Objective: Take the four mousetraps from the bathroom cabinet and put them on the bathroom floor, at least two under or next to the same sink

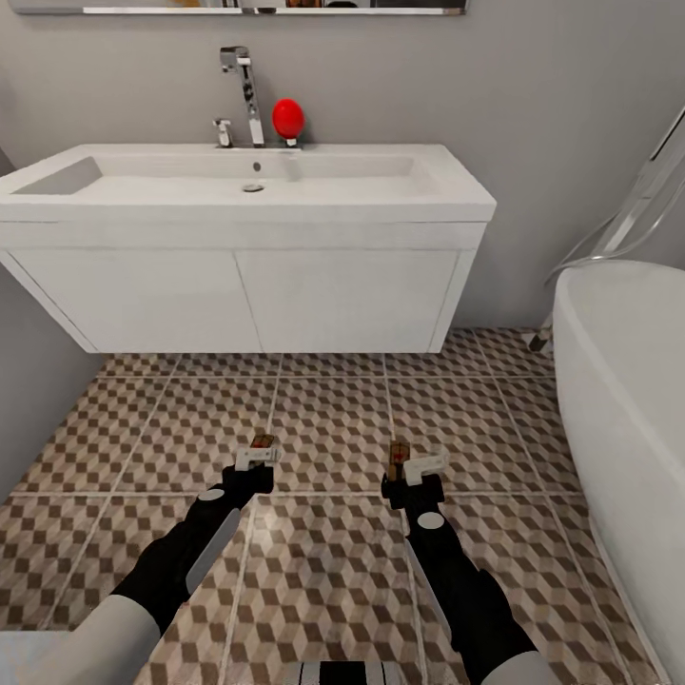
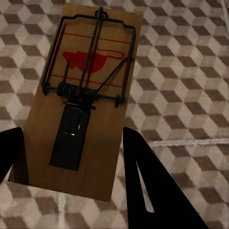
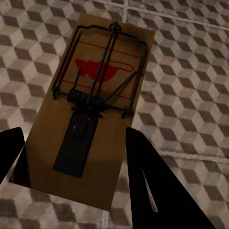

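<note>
Floor (image 1: 333, 419): cube-pattern tiles, brown and beige, pale grout, filling the lower half of the head view.

Sink (image 1: 247, 181): wide white basin across the upper left and centre of the head view, set on a white two-door vanity (image 1: 238, 300). Chrome faucet (image 1: 249, 90) at the back rim, a red rounded object (image 1: 288, 117) just beside it. Strip of mirror (image 1: 238, 8) along the top edge.

Bathtub (image 1: 628, 400): white, curved, down the right edge of the head view. Chrome pipework (image 1: 623, 224) rises above it in the upper right.

Arms: both black, entering from the bottom of the head view and reaching forward over the tiles, well short of the vanity.

Left gripper (image 1: 257, 459): lower left of centre. Clamped on a mousetrap (image 1: 263, 441) that sticks out past the fingertips. In the left wrist view the left mousetrap (image 2: 81, 100) sits between the two dark fingers (image 2: 152, 186), wood board with black spring bar and a red mouse print, tiles behind it.

Right gripper (image 1: 411, 470): lower right of centre, level with the left one, the two well apart. Clamped on the right mousetrap (image 1: 399, 459), held roughly flat. In the right wrist view this right mousetrap (image 3: 93, 105) lies between the fingers (image 3: 157, 191), same board and metal parts, a grout line crossing behind it.

Both traps are held above the floor, not resting on it.
</note>
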Controlling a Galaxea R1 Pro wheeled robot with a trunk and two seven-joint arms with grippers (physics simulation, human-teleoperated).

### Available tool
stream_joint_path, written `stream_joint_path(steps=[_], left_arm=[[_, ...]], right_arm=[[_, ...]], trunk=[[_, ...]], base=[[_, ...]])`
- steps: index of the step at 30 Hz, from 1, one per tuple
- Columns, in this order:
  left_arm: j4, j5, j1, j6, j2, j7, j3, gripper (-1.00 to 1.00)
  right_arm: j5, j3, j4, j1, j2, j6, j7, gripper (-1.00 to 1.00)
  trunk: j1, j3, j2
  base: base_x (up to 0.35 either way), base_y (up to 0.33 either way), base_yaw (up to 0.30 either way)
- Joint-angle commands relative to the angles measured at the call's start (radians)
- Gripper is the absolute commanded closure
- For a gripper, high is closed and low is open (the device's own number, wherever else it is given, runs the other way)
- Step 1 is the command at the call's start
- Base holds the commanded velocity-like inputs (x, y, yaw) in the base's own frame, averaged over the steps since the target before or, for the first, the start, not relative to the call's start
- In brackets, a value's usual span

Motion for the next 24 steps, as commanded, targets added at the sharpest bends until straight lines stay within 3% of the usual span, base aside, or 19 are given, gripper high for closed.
stream_joint_path(steps=[1, 14, 24], left_arm=[[-0.002, 0.007, -0.001, 0.004, 0.001, 0.011, -0.005, 1.00], [-0.002, 0.007, -0.001, 0.004, 0.001, 0.011, -0.005, 1.00], [-0.004, 0.005, -0.001, 0.001, 0.001, 0.010, -0.015, 1.00]], right_arm=[[0.007, 0.001, -0.001, 0.000, 0.000, 0.008, -0.001, 1.00], [0.007, 0.002, -0.001, 0.000, 0.000, 0.008, -0.001, 1.00], [0.007, 0.002, -0.001, 0.000, 0.000, 0.007, -0.001, 1.00]], trunk=[[0.004, -0.006, -0.008], [0.054, -0.067, -0.099], [0.054, -0.079, -0.099]], base=[[0.000, 0.000, 0.000], [0.000, 0.000, 0.000], [0.000, 0.000, 0.000]])
